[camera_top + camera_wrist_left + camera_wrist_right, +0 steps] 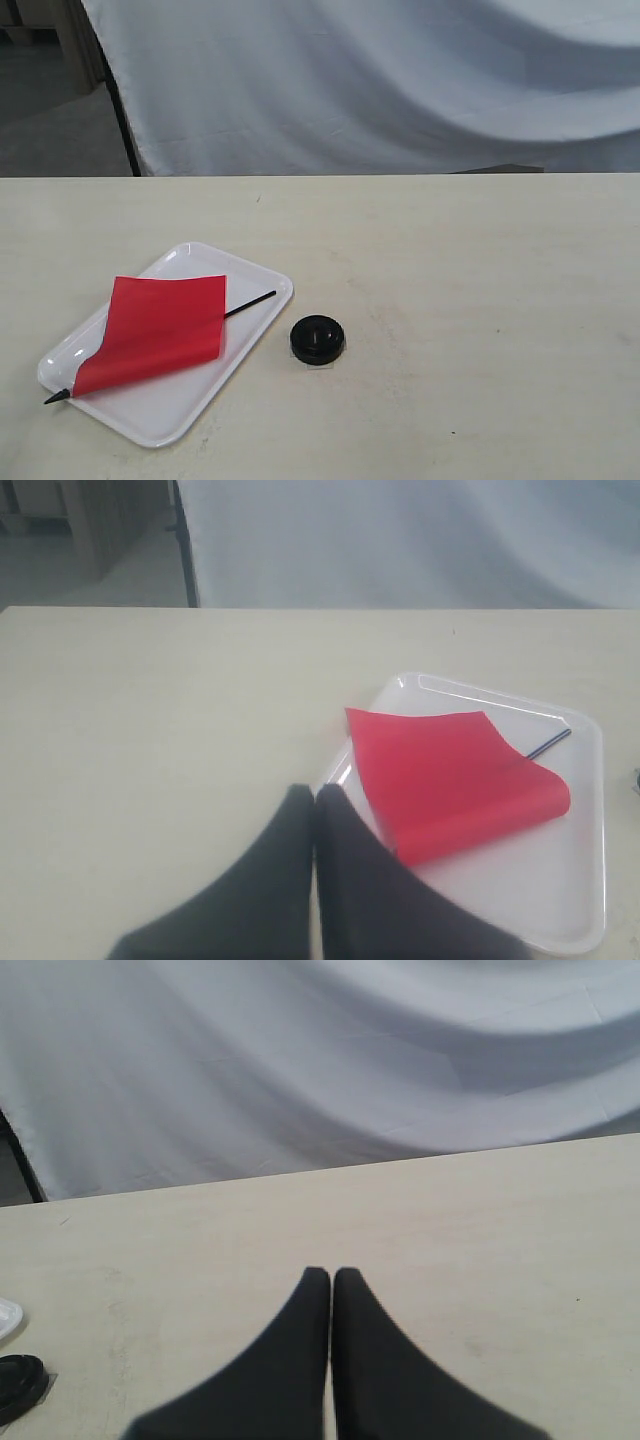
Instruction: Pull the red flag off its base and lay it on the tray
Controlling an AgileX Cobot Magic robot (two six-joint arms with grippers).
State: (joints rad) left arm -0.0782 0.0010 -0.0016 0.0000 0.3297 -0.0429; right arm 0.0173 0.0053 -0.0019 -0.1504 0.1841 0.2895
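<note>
The red flag (155,330) lies diagonally on the white tray (170,425), its pointed tip seemingly overhanging one corner. The black base (317,339) sits just beside the tray on the bench (480,300). The left fingers (290,845) and right fingers (308,1315) are pressed together, empty. Any retreat should go high, sparing the cloth.

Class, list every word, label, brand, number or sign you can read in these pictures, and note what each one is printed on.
No text can be read in any view.
Flag: plain red, no print.
Tray: plain white, no label visible.
Base: plain black, no marking visible.
Table and cloth backdrop: unmarked.
</note>
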